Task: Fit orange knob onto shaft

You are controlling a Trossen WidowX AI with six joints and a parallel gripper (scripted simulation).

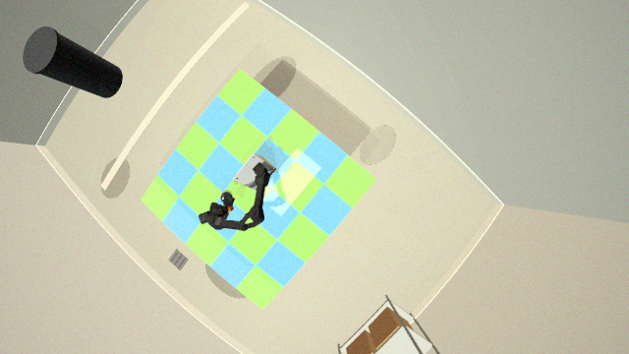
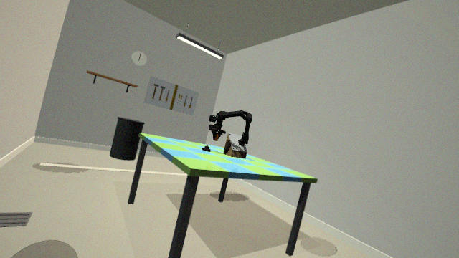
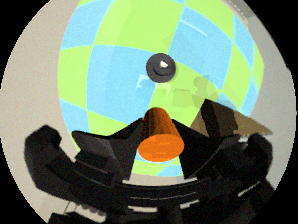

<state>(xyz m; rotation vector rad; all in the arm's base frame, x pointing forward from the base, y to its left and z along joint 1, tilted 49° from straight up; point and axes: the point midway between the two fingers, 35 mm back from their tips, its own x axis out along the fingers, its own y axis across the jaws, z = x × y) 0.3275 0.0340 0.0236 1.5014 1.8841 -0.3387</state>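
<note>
Left: you have the round pedestal (image 1: 224, 201) (image 2: 206, 149) (image 3: 152, 74) upright, its shaft (image 3: 163, 64) ready to receive | Right of it, raised: your gripper (image 1: 229, 208) (image 2: 216, 135) (image 3: 156, 120) pinches the orange knob (image 1: 230, 209) (image 2: 216, 137) (image 3: 161, 148) by its sides, presumably leaving its hidden hole free; you likely align flats next | Far right: sloped block (image 1: 246, 173) (image 2: 232, 145) (image 3: 242, 122), apart.
</note>
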